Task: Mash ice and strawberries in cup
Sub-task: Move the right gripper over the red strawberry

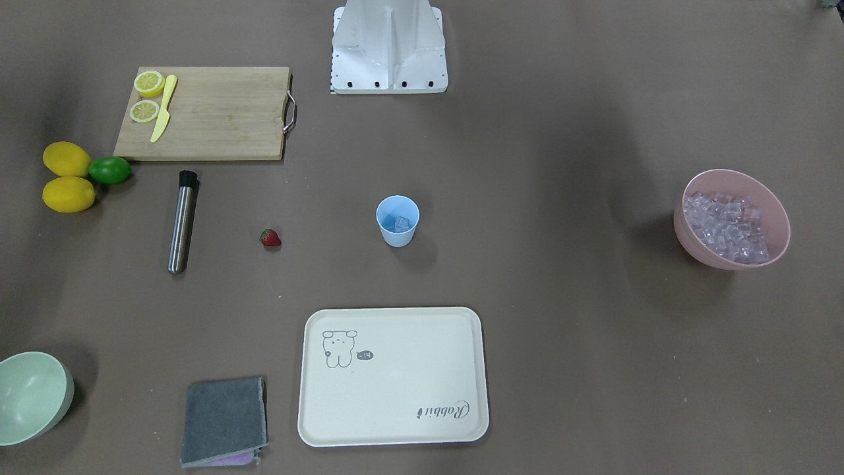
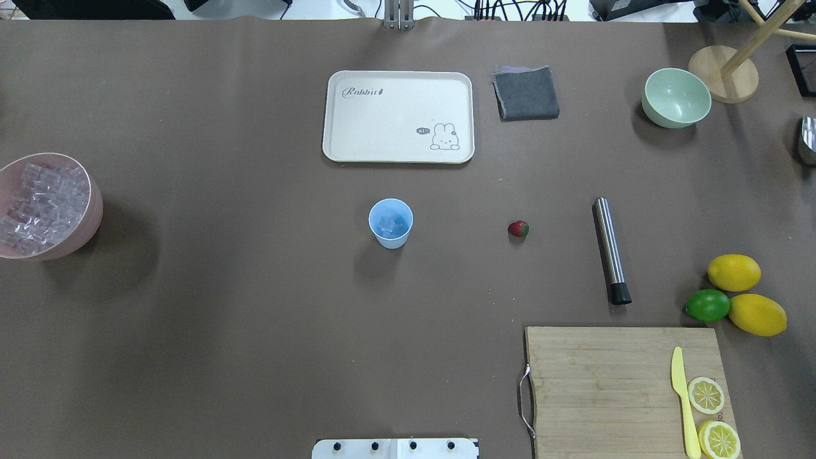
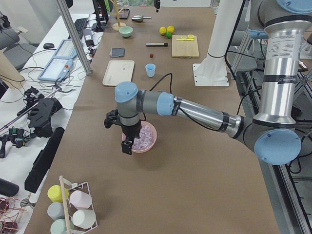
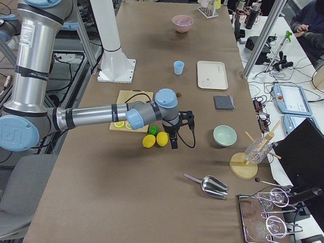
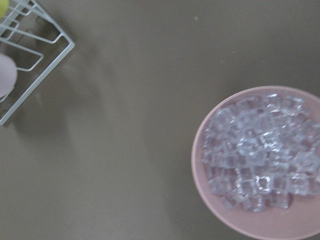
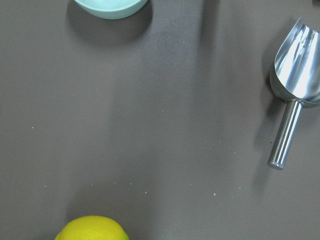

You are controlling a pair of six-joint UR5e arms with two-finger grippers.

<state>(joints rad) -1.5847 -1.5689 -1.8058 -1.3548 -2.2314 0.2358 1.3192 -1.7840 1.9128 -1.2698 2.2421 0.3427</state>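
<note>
Light-blue cup point(image 1: 397, 236) holds clear ice point(image 1: 399, 224) (red strawberry point(image 1: 270, 238) apart); left gripper point(image 3: 127, 147), right gripper point(image 4: 174, 143): cannot tell.

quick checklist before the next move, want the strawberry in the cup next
1. cup upright and standing apart from other things: ok
2. ice in the cup: ok, a few cubes
3. strawberry in the cup: not ok, it lies on the table, apart from the cup
4. steel muddler free to grasp: ok, it lies alone
5. right gripper open: cannot tell; it hangs by the lemons
6. left gripper open: cannot tell; it hangs near the pink bowl
</note>
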